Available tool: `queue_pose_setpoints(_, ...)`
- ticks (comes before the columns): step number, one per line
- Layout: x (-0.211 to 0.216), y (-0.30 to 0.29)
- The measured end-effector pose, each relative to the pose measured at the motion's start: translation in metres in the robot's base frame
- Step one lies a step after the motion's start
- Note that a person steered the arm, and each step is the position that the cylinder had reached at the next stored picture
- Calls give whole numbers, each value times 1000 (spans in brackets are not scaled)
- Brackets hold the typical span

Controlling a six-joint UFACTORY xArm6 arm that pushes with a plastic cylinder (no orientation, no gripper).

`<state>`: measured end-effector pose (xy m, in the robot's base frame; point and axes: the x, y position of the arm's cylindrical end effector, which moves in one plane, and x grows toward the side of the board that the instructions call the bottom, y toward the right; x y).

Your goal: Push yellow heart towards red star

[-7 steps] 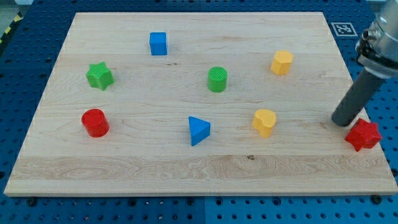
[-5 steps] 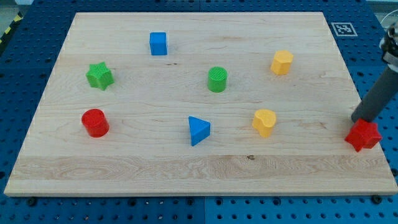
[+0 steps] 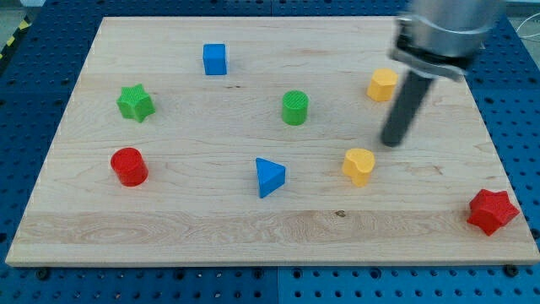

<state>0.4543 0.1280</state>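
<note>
The yellow heart (image 3: 359, 165) lies on the wooden board (image 3: 211, 219), right of centre. The red star (image 3: 492, 211) sits at the board's lower right corner, far to the heart's right and a little lower. My dark rod comes down from the view's top right, and my tip (image 3: 391, 143) rests just above and to the right of the yellow heart, a small gap apart from it.
A yellow block (image 3: 382, 85) lies above the tip. A green cylinder (image 3: 294, 108), a blue triangle (image 3: 269, 177), a blue cube (image 3: 215, 59), a green star (image 3: 135, 103) and a red cylinder (image 3: 129, 166) lie further left.
My tip has moved from beside the red star at the right edge leftward and up, to just above-right of the yellow heart. The red star sits slightly lower than before.
</note>
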Motion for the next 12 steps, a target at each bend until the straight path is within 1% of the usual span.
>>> queue_pose_setpoints(1, 0, -63)
queue_pose_setpoints(2, 51, -71)
queue_pose_setpoints(3, 70, -50)
queue_pose_setpoints(4, 70, -9)
queue_pose_setpoints(5, 61, 11)
queue_pose_setpoints(6, 21, 8)
queue_pose_setpoints(7, 11, 28)
queue_pose_setpoints(8, -3, 62)
queue_pose_setpoints(9, -27, 94)
queue_pose_setpoints(10, -11, 117)
queue_pose_setpoints(11, 13, 118)
queue_pose_setpoints(12, 21, 106)
